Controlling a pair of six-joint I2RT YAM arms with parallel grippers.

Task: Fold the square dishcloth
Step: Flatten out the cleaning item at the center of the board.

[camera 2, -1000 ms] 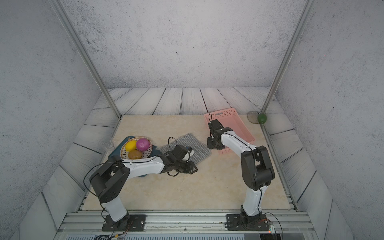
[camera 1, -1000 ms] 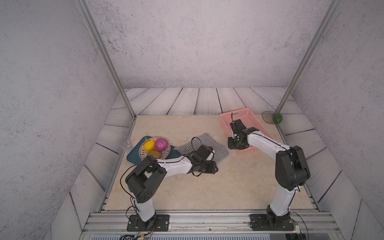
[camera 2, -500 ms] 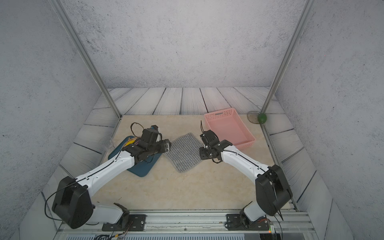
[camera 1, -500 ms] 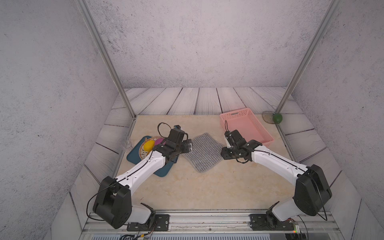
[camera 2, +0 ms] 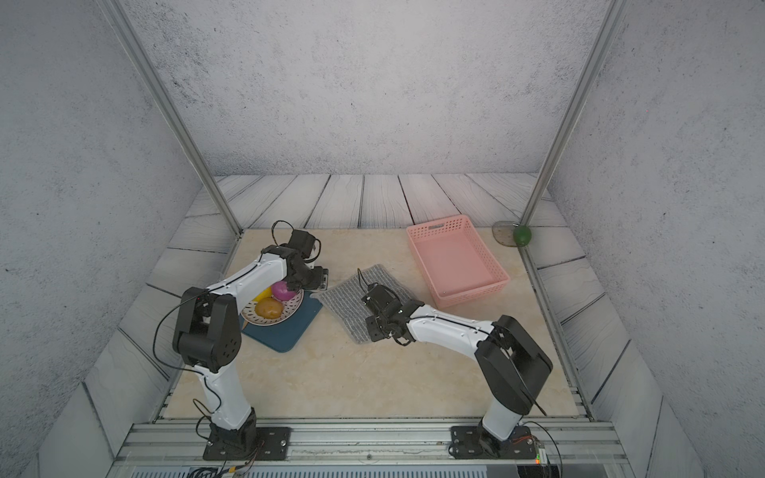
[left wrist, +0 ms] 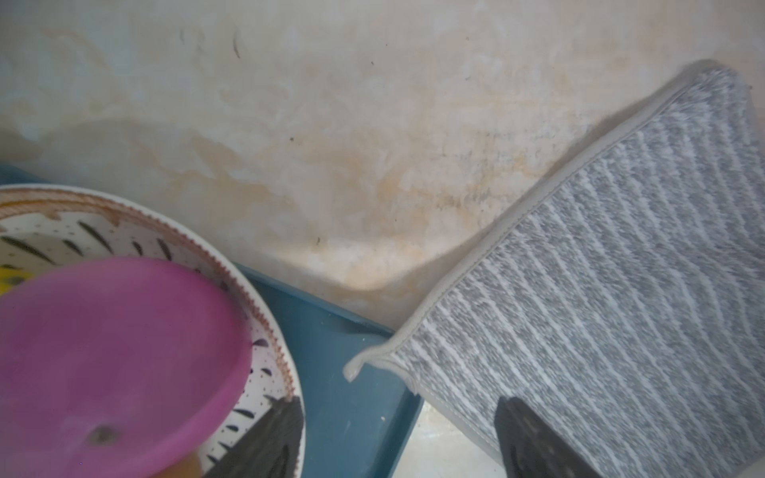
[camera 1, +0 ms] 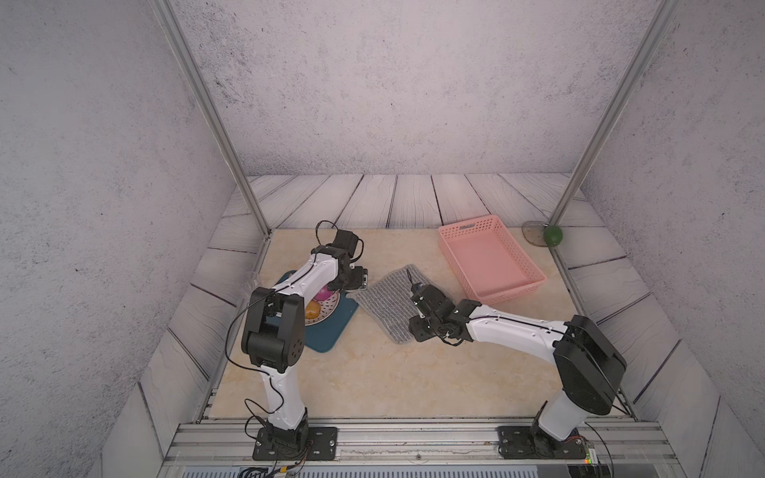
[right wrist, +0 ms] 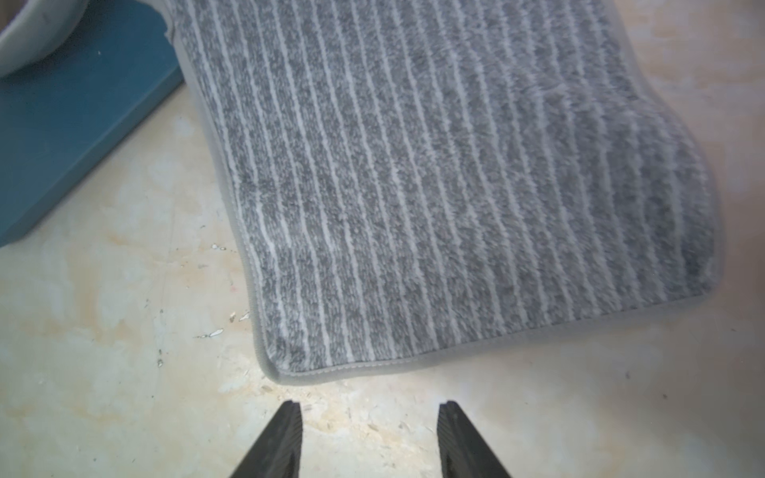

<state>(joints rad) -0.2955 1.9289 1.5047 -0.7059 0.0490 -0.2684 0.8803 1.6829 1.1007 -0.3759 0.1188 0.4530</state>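
The cloth (camera 1: 387, 304) lies flat on the table (camera 1: 372, 372), between the mat (camera 1: 331, 331) and the basket (camera 1: 488, 260). My right gripper (right wrist: 370, 414) sits at its nearest corner. In the right wrist view the jaws are parted with only bare table between them, and the cloth's hem is just ahead of the tips, not touching. My left gripper (left wrist: 397, 414) is spread wide at the cloth's other side corner. One finger (left wrist: 534, 438) is over the cloth and the other over the plate (left wrist: 265, 327), with nothing pinched. I cannot tell whether that finger touches the cloth. That corner curls up slightly and reaches over the mat's edge. In both top views the right wrist covers part of the cloth and the left arm hides part of the plate. Both wrist views cut the fingers off at the frame edge, and the purple fruit (left wrist: 116, 364) is blurred.
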